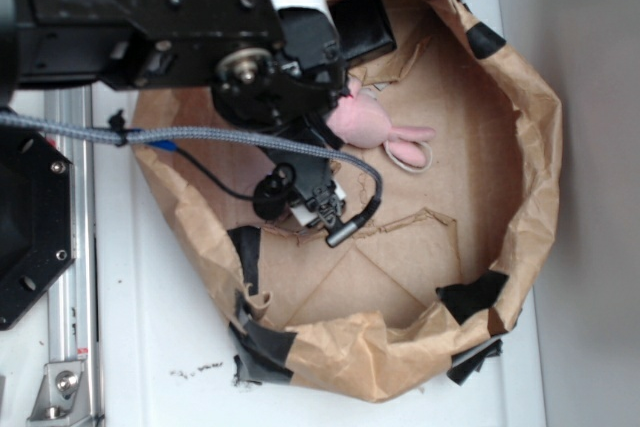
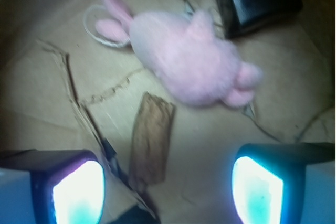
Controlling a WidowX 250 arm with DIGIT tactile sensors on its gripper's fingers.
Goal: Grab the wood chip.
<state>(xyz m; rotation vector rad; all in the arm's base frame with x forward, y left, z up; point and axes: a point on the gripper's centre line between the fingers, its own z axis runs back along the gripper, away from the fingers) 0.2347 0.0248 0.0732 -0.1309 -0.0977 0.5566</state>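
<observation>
One brown paper bin holds everything. Inside, a pink plush bunny lies just beyond the wood chip, whose long axis runs nearly straight away from the wide-open, empty gripper, between its fingers.

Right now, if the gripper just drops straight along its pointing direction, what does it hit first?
Most likely the wood chip, lying between the open gripper's fingers, nearer the left one. The pink plush lies farther ahead, beyond the line. Depth is unclear.
</observation>
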